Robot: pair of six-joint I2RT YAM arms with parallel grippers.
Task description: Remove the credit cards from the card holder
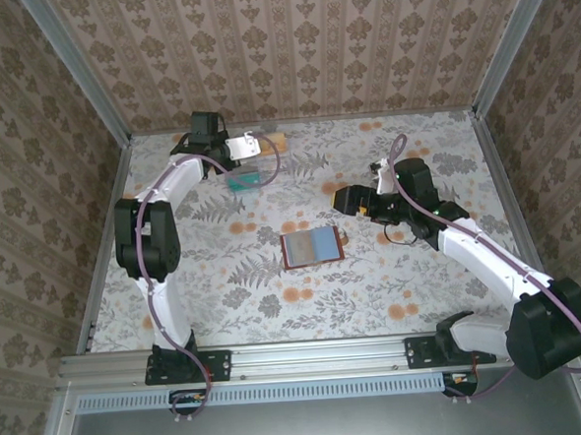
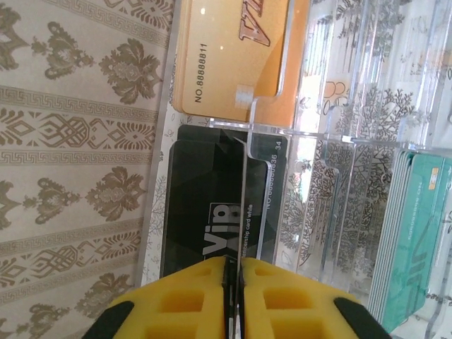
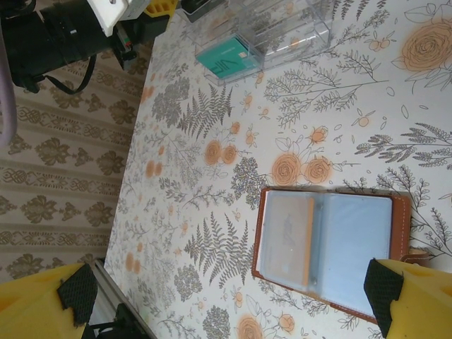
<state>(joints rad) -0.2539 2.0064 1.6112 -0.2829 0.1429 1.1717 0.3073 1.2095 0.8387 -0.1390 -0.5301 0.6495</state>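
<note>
Left gripper (image 2: 233,282) is sitting at the clear plastic tray (image 2: 339,106), at the far left of the table. Its yellow fingers (image 2: 183,304) are drawn almost together, leaving a thin slit. I cannot tell whether the tray's upright divider or a card edge is pinched in that slit.

Three stacks of cards are lying in the tray:
- black cards (image 2: 198,191), just ahead of the fingers
- orange-tan cards (image 2: 226,63), in the next compartment
- teal cards (image 2: 417,233), off to the side

Right gripper (image 3: 232,291) is hanging wide open near the card holder (image 3: 325,244), touching nothing. The holder is lying open and flat mid-table, well apart from the tray, grey-blue pockets facing up. An orange strip (image 3: 309,240) is showing at a pocket edge; I cannot tell whether it is a card or trim.

Judgement: the task is still under way.

Risks:
- If the left fingers are clamping the divider, pulling back is going to drag or tip the light tray and spill the cards.
- Nothing is pinning the holder, so tugging at a pocket is likely to slide it or fold it shut.
- A thin card lying flush in a pocket is offering little edge, so the fingers may be slipping off.
</note>
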